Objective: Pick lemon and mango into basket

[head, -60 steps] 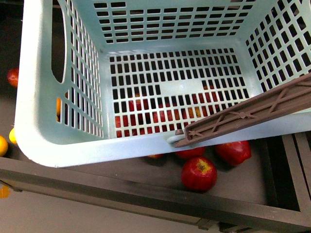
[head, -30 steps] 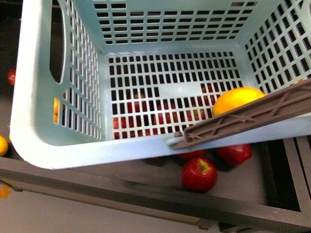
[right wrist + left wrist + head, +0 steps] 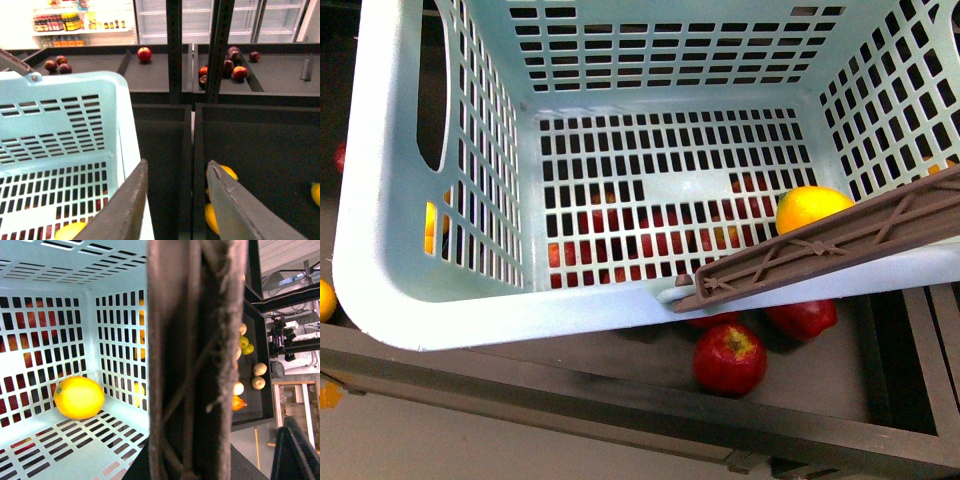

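1 lemon (image 3: pixel 812 207) in basket (image 3: pixel 380 200); R hand (image 3: pixel 177 164) spread.

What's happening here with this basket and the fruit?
The teal basket is above a bin of red apples; its brown handle fills the left wrist view, so the left arm probably carries it, though the grip isn't visible. A lemon lies on the basket floor near the handle; earlier the basket was empty. The right gripper is open and empty beside the basket, over a bin with more yellow fruit. No mango is in the basket yet.
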